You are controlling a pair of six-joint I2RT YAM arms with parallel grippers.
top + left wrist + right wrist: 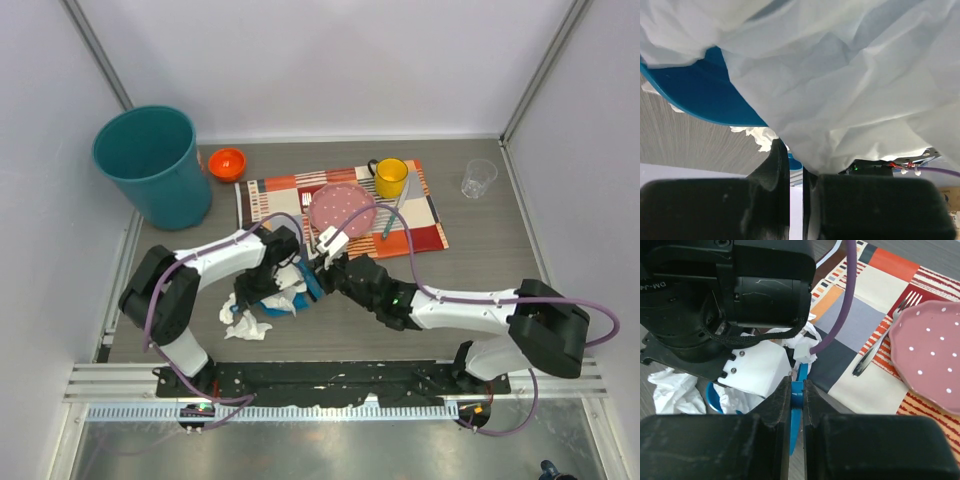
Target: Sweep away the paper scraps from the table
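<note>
Right claw (796, 388) clamped on thin blue plastic dustpan (802, 374) rim. Left claw (795, 165): can't tell; crumpled white scraps (840, 90) over it, wood-grain surface (685, 132) left.

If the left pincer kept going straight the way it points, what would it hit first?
Crumpled white paper scraps, almost at once: they lie straight ahead of the left pincer, heaped over the blue dustpan. Exactly how close is hard to judge.
</note>
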